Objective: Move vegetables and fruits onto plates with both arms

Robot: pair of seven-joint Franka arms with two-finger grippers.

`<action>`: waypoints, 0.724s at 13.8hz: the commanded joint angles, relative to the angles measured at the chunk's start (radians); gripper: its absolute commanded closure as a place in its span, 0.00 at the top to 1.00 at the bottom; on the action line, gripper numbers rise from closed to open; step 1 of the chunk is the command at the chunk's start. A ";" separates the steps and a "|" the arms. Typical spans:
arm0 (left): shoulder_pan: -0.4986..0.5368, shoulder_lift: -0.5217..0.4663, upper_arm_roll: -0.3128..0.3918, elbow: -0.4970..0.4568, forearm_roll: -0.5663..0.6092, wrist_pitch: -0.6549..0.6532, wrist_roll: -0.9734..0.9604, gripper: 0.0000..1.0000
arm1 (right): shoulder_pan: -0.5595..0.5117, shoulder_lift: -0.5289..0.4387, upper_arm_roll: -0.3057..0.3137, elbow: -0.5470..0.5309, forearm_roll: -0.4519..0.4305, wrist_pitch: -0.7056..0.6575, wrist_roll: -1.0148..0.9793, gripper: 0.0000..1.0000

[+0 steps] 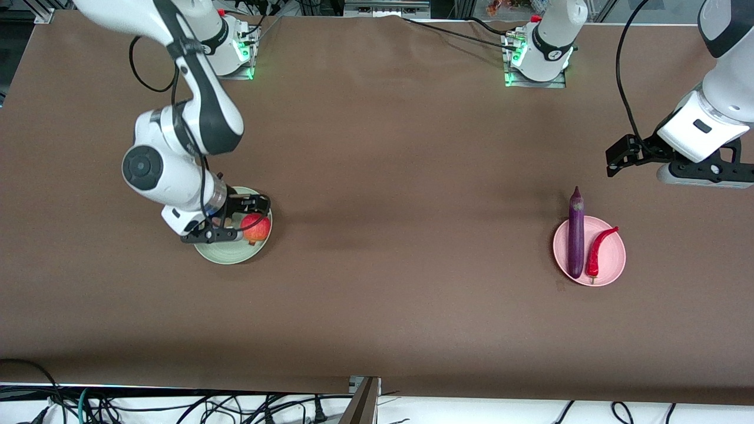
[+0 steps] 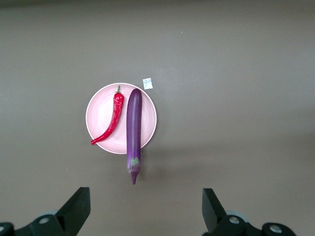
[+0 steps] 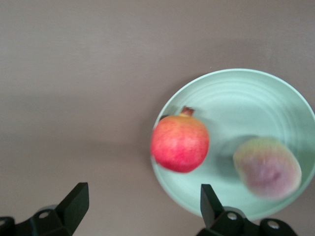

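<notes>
Front view, as I read it from my station: the brown worktop (image 1: 377, 235) carries two plates, one toward each arm's end.

Right hand (image 1: 235, 219): I see it low over the pale green plate (image 1: 230, 256) at the right arm's end. In the right wrist view its fingers (image 3: 74, 201) stand wide apart with nothing between them. The pomegranate (image 3: 180, 143) sits at the plate's rim, its small crown pointing off the plate. The peach (image 3: 267, 167) lies beside it on the same plate, apart from it; in the front view the arm hides most of the peach.

Left hand (image 1: 618, 158): I see it raised over bare worktop at the left arm's end, the arm waiting. In the left wrist view its fingers (image 2: 76, 209) are spread wide and hold nothing.

Pale pink plate (image 1: 609, 259): it carries both vegetables side by side. The eggplant (image 1: 576, 238) lies lengthwise, its stem end overhanging the rim that faces the robots' bases. The chili pepper (image 1: 599, 250) curves just beside it. A small white tag (image 2: 147, 83) lies on the worktop just beside the plate.
</notes>
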 commanded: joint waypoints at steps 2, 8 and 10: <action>-0.009 0.001 0.006 0.023 -0.005 -0.025 0.021 1.00 | 0.000 -0.217 -0.016 -0.019 -0.092 -0.195 0.043 1.00; -0.010 0.003 0.003 0.025 -0.005 -0.031 0.014 1.00 | -0.001 -0.372 -0.159 0.093 -0.120 -0.490 -0.187 1.00; -0.009 0.004 0.001 0.025 -0.005 -0.031 0.023 1.00 | -0.001 -0.369 -0.157 0.150 -0.125 -0.565 -0.176 1.00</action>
